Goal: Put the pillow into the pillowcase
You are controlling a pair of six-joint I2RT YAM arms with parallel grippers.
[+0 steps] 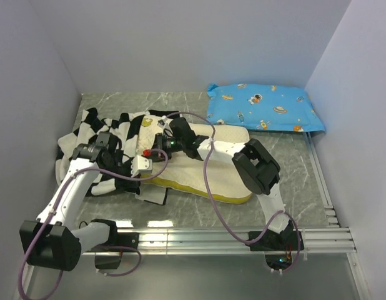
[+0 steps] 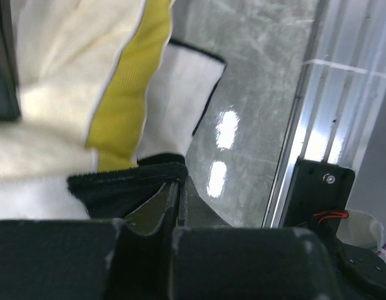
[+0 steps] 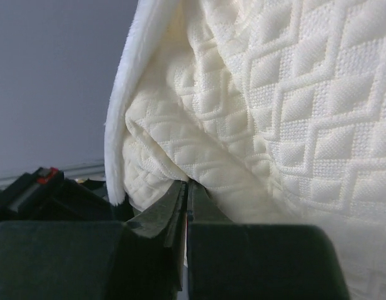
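The pillow [image 1: 212, 175] lies flat on the worktop [image 1: 293, 175]. Its long axis runs on a diagonal from the far left to the near right, and its olive-yellow piped edge is along the near side. The pillow's far-left end is against the black-and-white checked pillowcase [image 1: 93, 125], which is bunched and rumpled on that side and partly overlaps it. The left gripper [image 2: 178, 184] is at the pillow's near-left edge, jaws pinched together on a black fold of the pillowcase just beside the yellow piping. The right gripper [image 3: 187, 184] is over the pillow's far-left end, jaws closed tight on a fold of its quilted cream cover. A blue cartoon-print pillow [image 1: 265, 107] lies right beside the pillow, beyond its far right.
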